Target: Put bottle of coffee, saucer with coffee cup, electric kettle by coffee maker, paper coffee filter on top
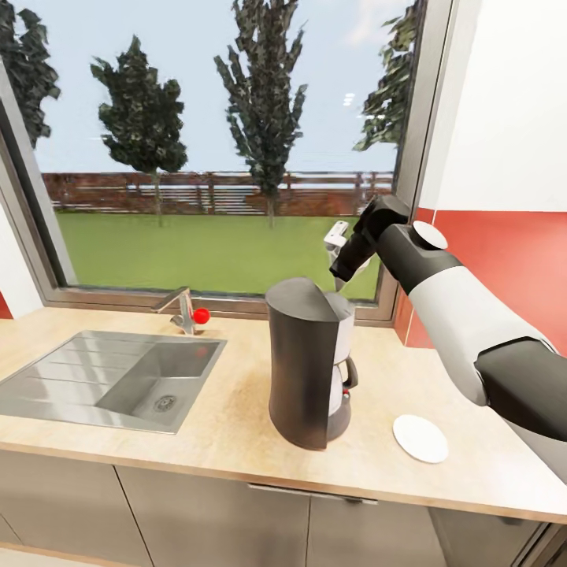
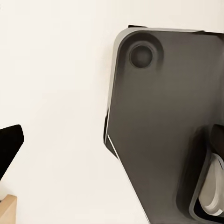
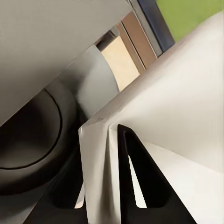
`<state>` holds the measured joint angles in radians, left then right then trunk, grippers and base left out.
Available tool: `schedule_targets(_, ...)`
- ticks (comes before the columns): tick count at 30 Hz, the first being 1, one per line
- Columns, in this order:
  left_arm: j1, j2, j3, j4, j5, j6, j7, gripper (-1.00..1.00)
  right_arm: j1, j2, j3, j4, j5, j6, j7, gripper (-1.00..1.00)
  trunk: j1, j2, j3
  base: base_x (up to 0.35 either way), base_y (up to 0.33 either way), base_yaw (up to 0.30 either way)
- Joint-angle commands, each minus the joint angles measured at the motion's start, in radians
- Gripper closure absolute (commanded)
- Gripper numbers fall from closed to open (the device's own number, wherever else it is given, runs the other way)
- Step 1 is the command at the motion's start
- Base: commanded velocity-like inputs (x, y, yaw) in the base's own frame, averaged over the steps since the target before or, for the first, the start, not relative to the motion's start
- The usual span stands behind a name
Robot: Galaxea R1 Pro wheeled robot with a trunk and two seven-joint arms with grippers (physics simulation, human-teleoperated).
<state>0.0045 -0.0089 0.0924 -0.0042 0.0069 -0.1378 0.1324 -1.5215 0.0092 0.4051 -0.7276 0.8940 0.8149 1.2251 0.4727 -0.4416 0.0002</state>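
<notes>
Sink (image 1: 118, 378) left of coffee maker (image 1: 309, 362). Coffee maker on countertop (image 1: 236, 425). Right gripper (image 1: 340, 250) above-right of maker, pinching paper coffee filter (image 3: 154, 126). Saucer (image 1: 420, 438) right of maker, bare. Left gripper: can't tell. Risk: filter off-centre w/ maker top, slides off on release.

Right arm (image 1: 465, 315) in head view, at 3 o'clock: pale grey glossy forearm shell between matte black segments, with a flat white round cap (image 1: 430, 235) on the dark wrist joint. Right gripper (image 3: 140, 186) in right wrist view: two slim black tapered fingers. Left wrist view: dark grey rounded body panel (image 2: 163, 121) with light edge trim and one circular recess at 12 o'clock.
</notes>
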Motion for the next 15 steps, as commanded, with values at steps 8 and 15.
schedule_targets(8, 0.0, 0.0, 0.007, 0.0, 0.001, -0.003, 0.002, -1.0, 0.0, 0.003, 0.002, -0.005, 0.005, 0.009, 0.007, 1.0, 0.0, 0.0, 0.0, 0.003, -0.003, 0.0)
schedule_targets(15, 0.0, -0.002, 0.007, -0.004, 0.003, -0.003, 0.004, -1.0, 0.0, 0.002, 0.001, -0.004, 0.006, 0.009, 0.007, 1.0, 0.0, 0.0, 0.0, -0.146, -0.123, 0.126)
